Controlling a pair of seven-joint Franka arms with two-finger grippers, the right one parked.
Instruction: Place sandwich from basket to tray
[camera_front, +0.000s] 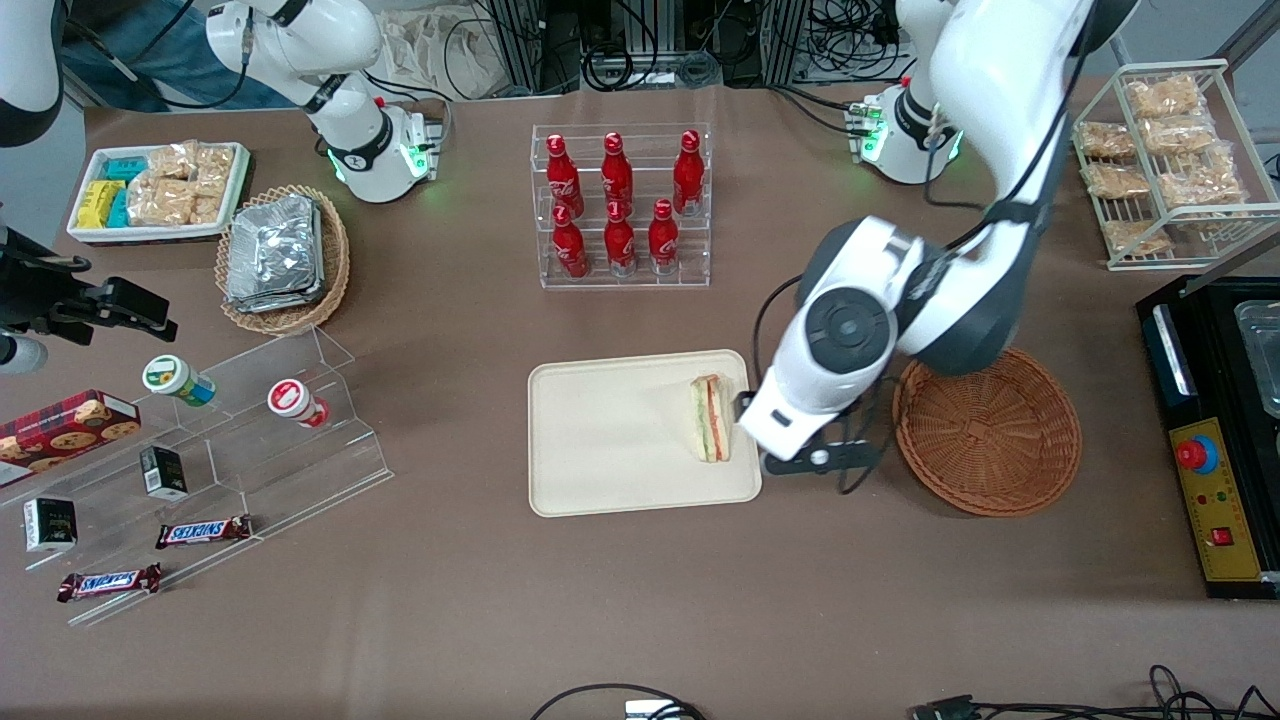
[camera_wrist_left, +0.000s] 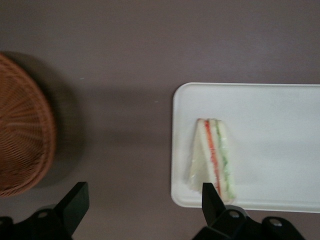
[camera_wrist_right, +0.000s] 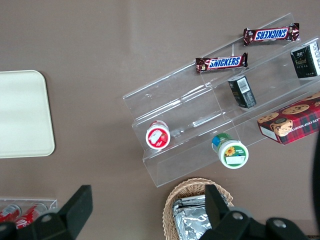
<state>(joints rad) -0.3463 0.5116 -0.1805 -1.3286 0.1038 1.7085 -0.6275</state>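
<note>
Black jaws of the gripper (camera_wrist_left: 142, 210) stood wide apart and held nothing, above the surface (camera_front: 640, 600) between the tray (camera_front: 600, 440) and the basket (camera_front: 990, 435). On the tray, near the edge facing the basket, lay the sandwich (camera_front: 711, 418), apart from the jaws. I judged the placing finished; a good retreat would go straight up, so nothing brushed the wrapped wedge.

Left arm bent well above the table, gripper (camera_wrist_left: 141, 202) facing down, fingers (camera_wrist_left: 75, 205) spread wide.
</note>
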